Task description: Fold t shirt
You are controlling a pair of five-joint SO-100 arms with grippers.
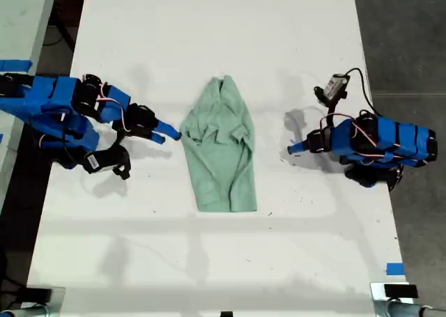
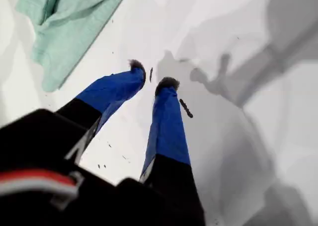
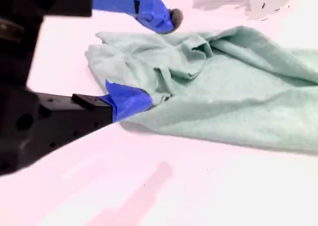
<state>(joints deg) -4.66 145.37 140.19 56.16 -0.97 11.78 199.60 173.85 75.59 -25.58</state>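
The pale mint-green t shirt (image 1: 221, 146) lies wrinkled on the white table (image 1: 209, 261), narrow end towards the far side. From the exterior view's left, my second gripper (image 1: 167, 130) reaches the shirt's edge. It stands open (image 3: 161, 59) with one finger above and one at the rumpled sleeve edge of the shirt (image 3: 223, 87). My first gripper (image 1: 296, 148) hovers over bare table on the exterior view's right, a hand's width from the shirt. Its fingertips (image 2: 151, 79) are a narrow gap apart and hold nothing. The shirt (image 2: 64, 22) lies well beyond them.
A blue tape mark (image 1: 394, 268) sits near the table's front corner on the exterior view's right. Dark floor borders the table on both sides. A cabled camera (image 1: 336, 87) sticks out from the first arm.
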